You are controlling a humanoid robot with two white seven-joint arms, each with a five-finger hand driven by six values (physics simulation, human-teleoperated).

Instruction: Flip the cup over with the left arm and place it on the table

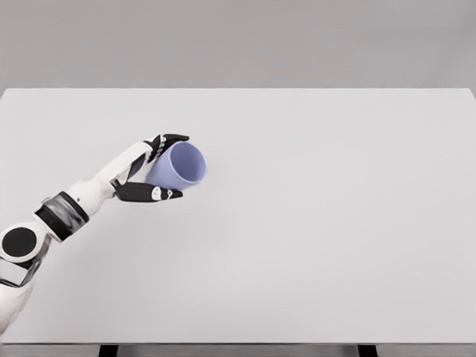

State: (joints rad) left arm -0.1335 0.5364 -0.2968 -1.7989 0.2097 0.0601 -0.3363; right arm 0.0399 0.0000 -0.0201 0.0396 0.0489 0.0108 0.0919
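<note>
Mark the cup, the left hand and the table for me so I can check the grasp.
cup (181,166), head view, on its lavender side wall near the open mouth.
left hand (152,172), head view, on the palm behind the cup.
table (335,223), head view, on bare white tabletop.

Left arm (67,208) is being extended from the lower left of the frame toward centre-left. Left hand (152,175) is being held sideways, fingers (167,141) above and thumb (149,193) below, curled around the cup (178,165).
</note>
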